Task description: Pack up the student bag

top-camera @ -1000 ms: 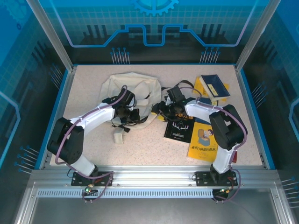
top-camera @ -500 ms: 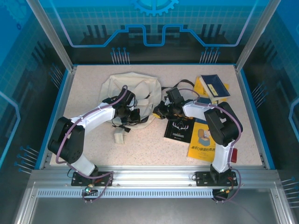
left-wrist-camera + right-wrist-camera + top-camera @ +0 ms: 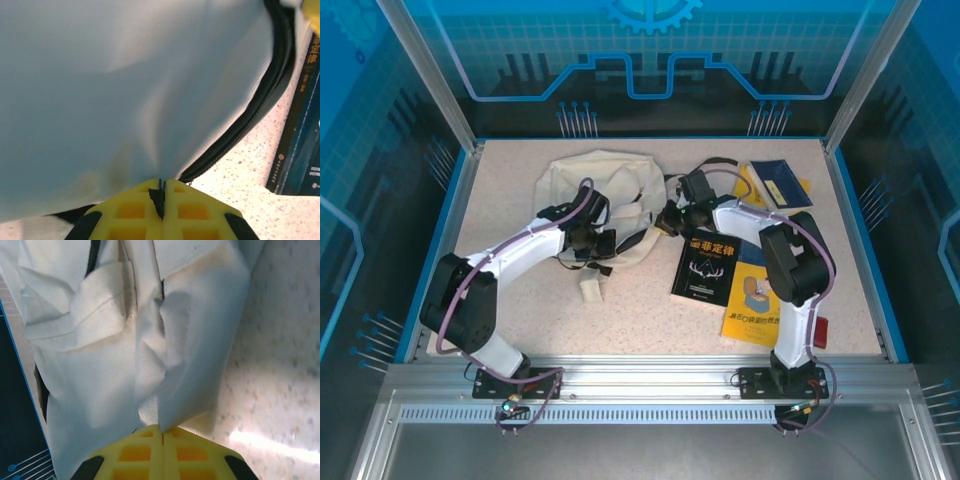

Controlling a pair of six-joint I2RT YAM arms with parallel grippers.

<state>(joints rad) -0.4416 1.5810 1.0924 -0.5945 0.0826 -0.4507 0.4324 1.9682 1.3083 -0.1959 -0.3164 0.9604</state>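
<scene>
The right gripper (image 3: 670,216) now sits higher in the frame, its jaws closed on the student bag (image 3: 605,185) edge, and the black book (image 3: 705,268) lies more uncovered.

Cream bag, speckled table, bright book covers.
The student bag (image 3: 605,190) is off-white with black zip trim. The table (image 3: 640,315) is beige with dark speckles. The black book (image 3: 705,268) carries white print beside the yellow book (image 3: 750,310). The left gripper (image 3: 162,192) and right gripper (image 3: 162,434) have yellow fingers.
</scene>
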